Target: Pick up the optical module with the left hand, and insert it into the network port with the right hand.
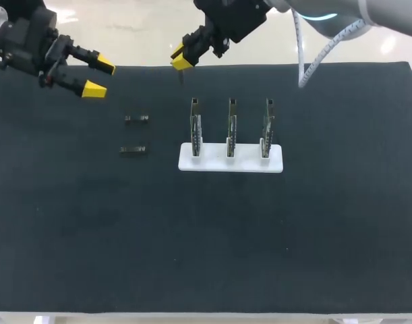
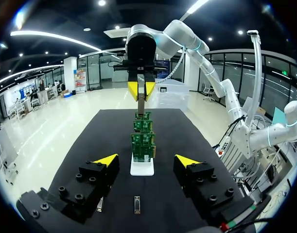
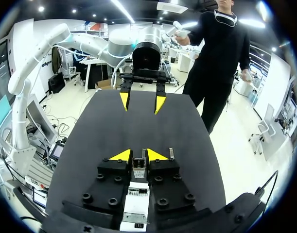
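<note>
Black mat (image 1: pixel 327 236): covering the whole table. Left arm (image 1: pixel 17 40) in from the far left corner. Right arm (image 1: pixel 340 13) in from the far right, reaching past the middle.

White base (image 1: pixel 219 164): near mid-mat, carrying three boards (image 1: pixel 231 128) upright in a row. Probably the network-port carriers, stood on edge for open access. Ports too small to make out.

Left gripper (image 1: pixel 100 77): raised, well apart from the base on its left. Fingers spread, nothing between them. Likely held back there to keep clear of the right arm.

Right gripper (image 1: pixel 182 59): up over the mat near the leftmost board, apart from it. Exact height and depth hard to tell. Yellow tips pressed in from two sides on the optical module (image 2: pixel 140 104). Pinched lengthwise, free end poking out past the tips toward the boards, touching none. Presumably gripped that way to present the end to a port.

Two spare modules (image 1: pixel 136 119) (image 1: pixel 133 150): flat on the mat left of the base, one behind the other, apart.

Judgement: pick-up part apparently done, insertion not yet. Next: fine alignment with one port, then a straight push. Risks: slip or tilt in the pinch, missing the slot, knocking a board.
</note>
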`<act>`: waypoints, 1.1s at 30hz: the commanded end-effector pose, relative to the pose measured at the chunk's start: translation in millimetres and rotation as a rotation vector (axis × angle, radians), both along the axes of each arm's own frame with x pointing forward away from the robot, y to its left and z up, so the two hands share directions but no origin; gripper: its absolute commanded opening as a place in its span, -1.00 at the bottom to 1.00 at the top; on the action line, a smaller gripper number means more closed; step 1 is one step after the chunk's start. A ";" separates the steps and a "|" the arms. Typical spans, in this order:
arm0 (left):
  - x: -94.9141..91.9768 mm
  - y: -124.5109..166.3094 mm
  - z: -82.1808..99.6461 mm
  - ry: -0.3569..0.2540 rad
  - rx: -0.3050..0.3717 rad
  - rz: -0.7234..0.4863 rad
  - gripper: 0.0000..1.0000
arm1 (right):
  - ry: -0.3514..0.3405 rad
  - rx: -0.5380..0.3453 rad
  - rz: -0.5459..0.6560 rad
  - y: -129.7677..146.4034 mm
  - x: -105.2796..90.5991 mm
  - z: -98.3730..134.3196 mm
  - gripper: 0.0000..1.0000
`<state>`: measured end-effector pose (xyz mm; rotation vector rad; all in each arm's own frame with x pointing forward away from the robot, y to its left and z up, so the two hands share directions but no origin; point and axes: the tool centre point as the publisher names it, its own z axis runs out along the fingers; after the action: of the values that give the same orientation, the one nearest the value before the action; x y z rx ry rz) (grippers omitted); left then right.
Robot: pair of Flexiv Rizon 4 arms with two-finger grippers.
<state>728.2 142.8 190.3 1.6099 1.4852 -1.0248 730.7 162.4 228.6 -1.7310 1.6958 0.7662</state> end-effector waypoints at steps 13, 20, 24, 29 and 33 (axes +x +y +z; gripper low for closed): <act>0.8 0.1 0.0 0.002 0.003 -0.002 1.00 | -0.003 0.043 0.001 -9.6 2.9 -13.9 -1.00; 0.8 0.1 0.0 0.002 0.003 -0.002 1.00 | -0.009 0.063 -0.008 -8.6 0.9 -20.7 -1.00; 0.8 0.1 0.0 0.002 0.003 -0.002 1.00 | -0.016 0.064 0.002 -9.7 3.4 -27.5 -1.00; 0.8 0.1 0.0 0.002 0.003 -0.002 1.00 | -0.023 0.084 0.000 -12.9 5.0 -35.8 -1.00; 0.8 0.1 0.0 0.002 0.003 -0.002 1.00 | -0.022 0.095 0.008 -15.8 6.7 -39.5 -1.00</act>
<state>728.3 143.1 190.2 1.6102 1.4840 -1.0261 736.2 149.6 191.8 -1.6802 1.6223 0.8048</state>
